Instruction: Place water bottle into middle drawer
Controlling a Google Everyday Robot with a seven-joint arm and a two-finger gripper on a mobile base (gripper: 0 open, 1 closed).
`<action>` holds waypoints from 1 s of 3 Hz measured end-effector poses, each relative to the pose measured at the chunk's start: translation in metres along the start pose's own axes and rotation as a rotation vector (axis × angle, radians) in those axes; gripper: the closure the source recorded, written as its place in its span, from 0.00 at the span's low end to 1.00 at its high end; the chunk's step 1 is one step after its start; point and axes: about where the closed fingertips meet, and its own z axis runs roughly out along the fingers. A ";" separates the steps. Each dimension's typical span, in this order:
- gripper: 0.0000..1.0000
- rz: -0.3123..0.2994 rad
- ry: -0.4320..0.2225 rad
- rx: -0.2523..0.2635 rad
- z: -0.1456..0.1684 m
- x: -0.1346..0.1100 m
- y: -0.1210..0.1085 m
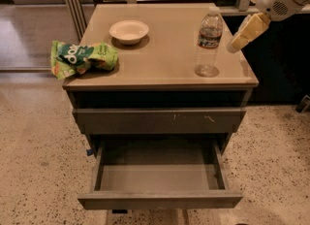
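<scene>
While water bottle (208, 44) stands on worktop (164, 59): reach step.
Hand (236, 43): near its right, apart; open.
Next: grab it, lower into middle drawer (155, 176).

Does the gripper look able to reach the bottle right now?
Probably yes: the gripper hangs just beside the upright bottle, with nothing between them; the bowl and bag sit well away.

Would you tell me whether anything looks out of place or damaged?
The crumpled green bag overhangs the cabinet top at left, and the closed drawer front bears pale scratches. The gripper hangs right of the water bottle.
</scene>
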 end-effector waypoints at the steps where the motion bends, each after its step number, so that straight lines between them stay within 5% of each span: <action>1: 0.00 0.031 -0.082 -0.021 0.011 -0.011 -0.009; 3: 0.00 0.068 -0.108 -0.064 0.026 -0.009 -0.001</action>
